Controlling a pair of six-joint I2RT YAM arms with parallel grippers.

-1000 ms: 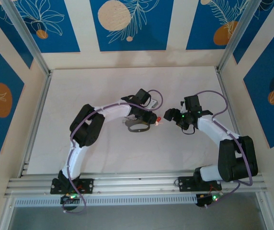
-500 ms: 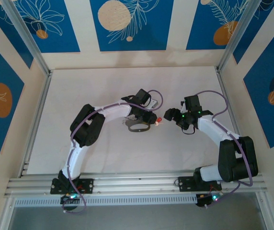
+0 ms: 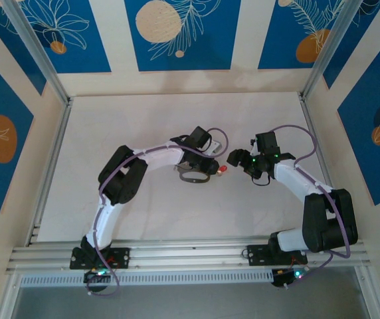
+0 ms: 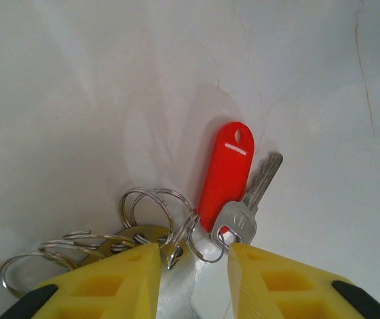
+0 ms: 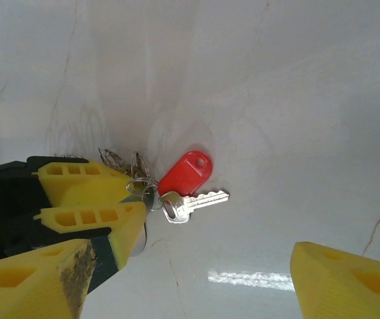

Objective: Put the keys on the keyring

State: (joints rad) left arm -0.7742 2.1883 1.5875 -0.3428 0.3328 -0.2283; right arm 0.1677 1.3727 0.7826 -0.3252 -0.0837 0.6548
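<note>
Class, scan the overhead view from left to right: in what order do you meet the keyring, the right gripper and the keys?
keyring → keys → right gripper

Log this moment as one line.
left gripper: at keyring, grip unclear | right gripper: open, empty | keys: just beyond left gripper

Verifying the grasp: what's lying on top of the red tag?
The head of the silver key and a small split ring overlap the red tag at its lower end, covering how it attaches. Its upper part is bare.
</note>
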